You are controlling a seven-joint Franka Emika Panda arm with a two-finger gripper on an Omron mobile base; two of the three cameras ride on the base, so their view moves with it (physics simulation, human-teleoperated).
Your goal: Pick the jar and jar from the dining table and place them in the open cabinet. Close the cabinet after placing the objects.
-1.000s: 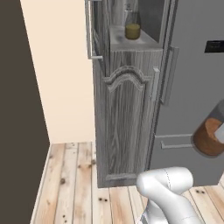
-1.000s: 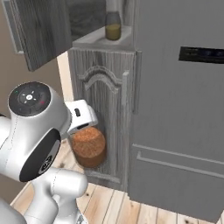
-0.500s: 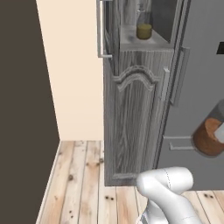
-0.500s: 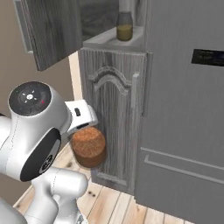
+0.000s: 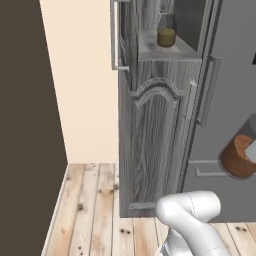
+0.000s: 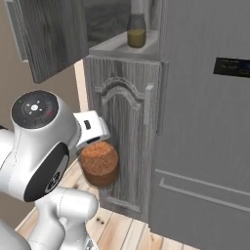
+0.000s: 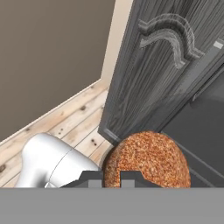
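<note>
One olive-yellow jar [image 5: 166, 36] sat in the open cabinet [image 5: 155, 150]; the hand [image 7: 111, 177] was clamped on the reddish-brown jar [image 6: 99, 163], unplaced, door unclosed.

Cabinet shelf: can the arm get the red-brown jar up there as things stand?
Probably yes. The upper door is swung open, and the shelf has bare room beside the olive-yellow jar. The gripper, jaws shut on the red-brown jar, hangs well below, so it needs a lift first.
</note>
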